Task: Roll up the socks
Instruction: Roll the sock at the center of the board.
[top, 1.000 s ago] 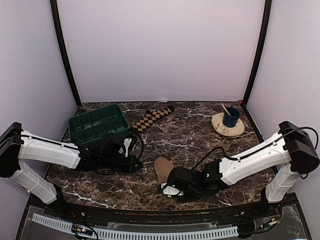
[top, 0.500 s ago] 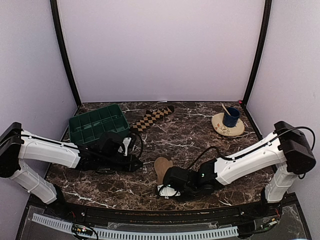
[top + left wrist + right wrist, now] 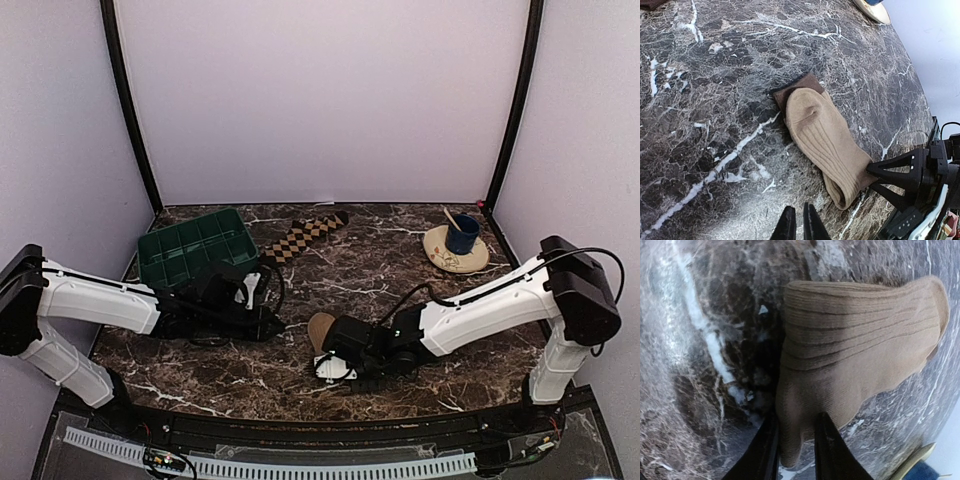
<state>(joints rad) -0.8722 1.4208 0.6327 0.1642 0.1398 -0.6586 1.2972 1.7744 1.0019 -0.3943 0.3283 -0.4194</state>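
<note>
The right gripper (image 3: 796,422) has narrowed, and now pinches the cuff of the tan sock (image 3: 825,135). In the top view the sock lies bottom centre, mostly hidden by the arm. The left gripper (image 3: 797,210) stays pressed together, empty.

2 arms are stretched low and inward. The left gripper (image 3: 796,222) is held closed, nothing between its fingers. The right gripper (image 3: 795,440) is pinched on the tan sock (image 3: 855,340).

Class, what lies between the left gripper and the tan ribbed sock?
Only bare dark marble tabletop separates the left gripper from the tan ribbed fabric sock; the left wrist view shows it.
</note>
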